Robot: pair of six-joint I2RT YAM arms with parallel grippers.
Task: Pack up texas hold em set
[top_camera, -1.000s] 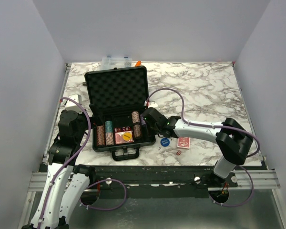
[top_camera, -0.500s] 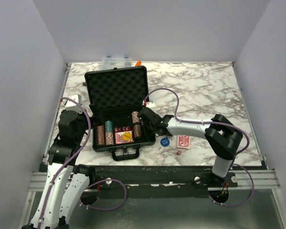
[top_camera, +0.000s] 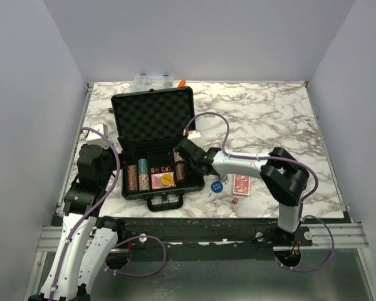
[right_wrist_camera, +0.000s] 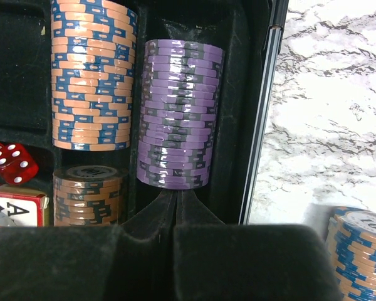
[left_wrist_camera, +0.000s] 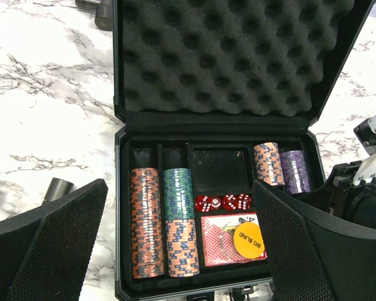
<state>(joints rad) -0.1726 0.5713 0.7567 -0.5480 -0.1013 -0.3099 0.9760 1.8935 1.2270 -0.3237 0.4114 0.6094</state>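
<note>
Looking at the black briefcase (top_camera: 153, 119) lying open on the left-middle of the marble table (top_camera: 269, 119), foam lid up, handle toward the arms. Packed inside so far: purple chip stack (right_wrist_camera: 178, 113) in the far-right slot, orange-and-blue stack (right_wrist_camera: 91, 75) right beside, plus red dice (left_wrist_camera: 208, 203) and a red-backed deck (left_wrist_camera: 216, 241) under a yellow Big Blind button (left_wrist_camera: 249, 238). Left out on the marble just right of the case: blue round button (top_camera: 217, 186), second deck (top_camera: 241, 184), tiny dice (top_camera: 235, 200).

Seeing the right gripper (right_wrist_camera: 175, 229) pinched fully together, empty, tips at the near end of the purple stack. Seeing the left gripper (left_wrist_camera: 178, 207) spread wide, empty, hovering at the case's left side.

Guessing dense, stiff, slick chips, prone to fanning apart, so best squeezed end to end as a whole row. Probably light and flat for the deck: pinch across the edges. Tiny and rolly for the dice; thin for the button, needing an edge pick.
</note>
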